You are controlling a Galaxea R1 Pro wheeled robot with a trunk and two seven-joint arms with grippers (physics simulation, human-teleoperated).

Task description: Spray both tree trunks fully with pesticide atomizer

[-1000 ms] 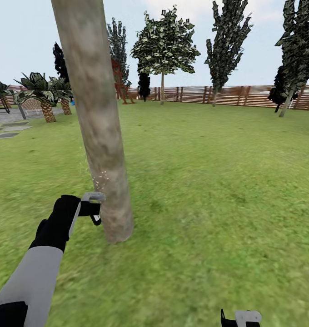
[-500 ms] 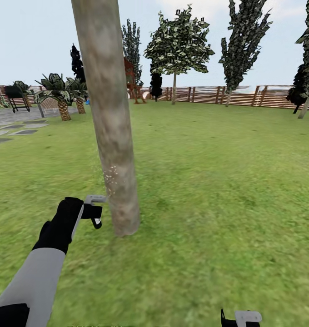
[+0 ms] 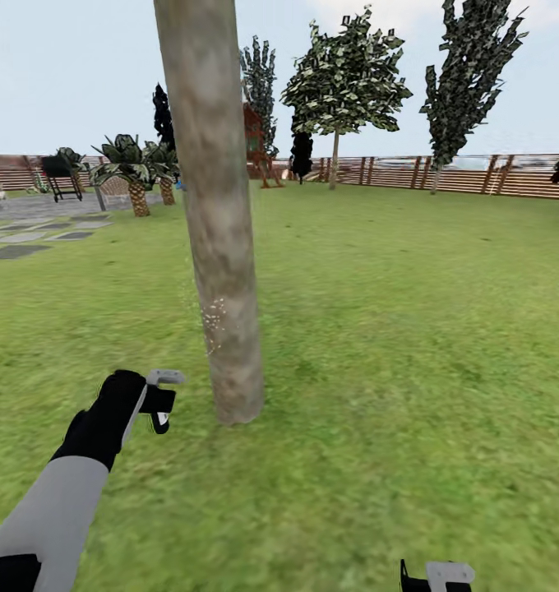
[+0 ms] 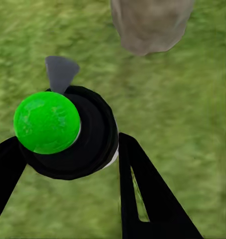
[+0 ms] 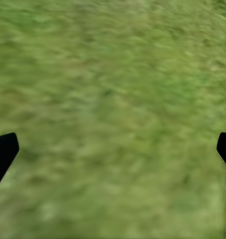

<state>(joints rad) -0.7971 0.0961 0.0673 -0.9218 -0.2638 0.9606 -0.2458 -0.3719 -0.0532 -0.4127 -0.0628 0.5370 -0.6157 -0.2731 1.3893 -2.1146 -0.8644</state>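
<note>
Item, left gripper: I am seeing its two black fingers closing around the pesticide atomizer, a dark round body with a green cap and a grey nozzle, held over the grass just beside the base of the near tree trunk. Item, pesticide: white specks are clinging low on that trunk. Item, right gripper: I am reading its fingers as spread wide, holding nothing, hanging over bare grass.

Mottled grey-tan tree trunk – white specks – blotchy green grass.
</note>
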